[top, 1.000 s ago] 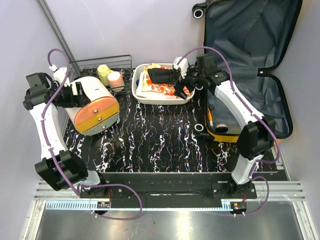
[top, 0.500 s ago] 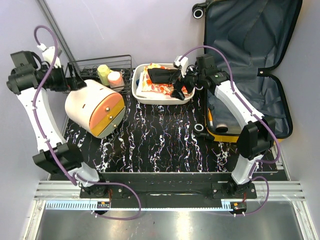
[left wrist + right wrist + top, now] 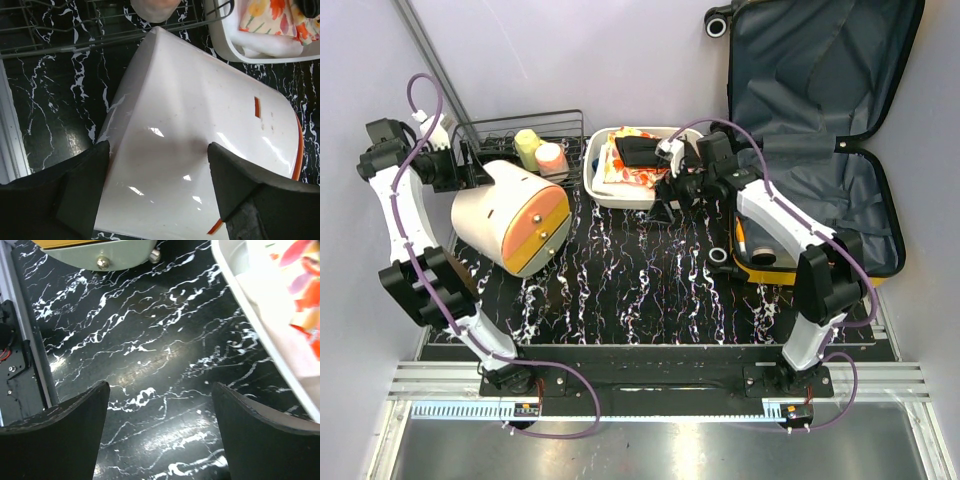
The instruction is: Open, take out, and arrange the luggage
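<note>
Straddling cream container (image 3: 200,100) with wide-open left gripper (image 3: 159,150); hovering wide-open right gripper (image 3: 160,390) beside white tray (image 3: 595,182). Open yellow luggage (image 3: 820,90), grey lining.

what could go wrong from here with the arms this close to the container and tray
1. The cream-and-orange round container lies on its side, and the left pincer stands open over its glossy curved wall. If it closes there, the container may slip or roll toward the wire rack.
2. The right pincer hangs open, high above the table beside the rim of the white tray. A sideways move could shove the tray.
</note>
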{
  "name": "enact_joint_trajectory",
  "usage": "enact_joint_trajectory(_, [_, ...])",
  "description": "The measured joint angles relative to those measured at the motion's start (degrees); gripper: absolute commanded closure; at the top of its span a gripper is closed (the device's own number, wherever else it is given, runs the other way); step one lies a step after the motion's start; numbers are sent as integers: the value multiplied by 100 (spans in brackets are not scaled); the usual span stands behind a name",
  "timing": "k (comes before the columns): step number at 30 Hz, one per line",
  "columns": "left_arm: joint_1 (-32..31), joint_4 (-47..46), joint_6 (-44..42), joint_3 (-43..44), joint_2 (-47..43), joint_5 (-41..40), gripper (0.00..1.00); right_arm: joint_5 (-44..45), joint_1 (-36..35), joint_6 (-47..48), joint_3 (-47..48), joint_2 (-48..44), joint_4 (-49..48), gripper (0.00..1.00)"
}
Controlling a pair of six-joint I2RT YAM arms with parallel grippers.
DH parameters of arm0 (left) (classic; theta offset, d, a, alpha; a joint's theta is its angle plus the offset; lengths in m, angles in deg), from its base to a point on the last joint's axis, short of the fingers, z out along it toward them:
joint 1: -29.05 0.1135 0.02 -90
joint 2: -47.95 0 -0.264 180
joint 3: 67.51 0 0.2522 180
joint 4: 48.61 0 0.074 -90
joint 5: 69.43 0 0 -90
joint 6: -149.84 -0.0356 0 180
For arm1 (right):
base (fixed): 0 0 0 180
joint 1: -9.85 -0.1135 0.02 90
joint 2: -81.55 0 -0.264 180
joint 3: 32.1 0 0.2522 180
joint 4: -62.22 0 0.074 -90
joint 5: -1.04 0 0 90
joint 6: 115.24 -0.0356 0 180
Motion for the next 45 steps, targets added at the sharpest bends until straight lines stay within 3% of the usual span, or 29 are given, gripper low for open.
enact_joint_trajectory(7, [-96,-470,269,-1547,-1239,210,30,63,-595,-608,-929,-31,-1373,15])
enact_joint_trajectory(16, [-319,-476,789,-2680,-2260,442,30,144,-997,-1189,-1419,-24,-3060,22])
enact_joint_trajectory(25, [-780,-540,927,-3250,-2804,542,31,151,-979,-638,-2347,-507,-3016,21])
enact_joint_trajectory(30, [-1139,-444,964,-3421,-2896,614,16,197,-935,0,-2747,-1294,-2715,22])
enact_joint_trajectory(34, [-1069,11,776,-3158,-2728,568,10,129,-804,549,-3005,-1661,-2704,26])
enact_joint_trajectory(38, [-828,638,302,-1611,-2020,538,10,-94,-708,1078,-3193,-1556,-2732,31])
enact_joint_trajectory(42, [-820,898,-31,37,-1379,560,11,-385,-702,1355,-3088,-916,-2997,33])
enact_joint_trajectory(45, [-898,1010,-57,387,-1187,570,10,-566,-702,1399,-2664,-188,-3101,35])
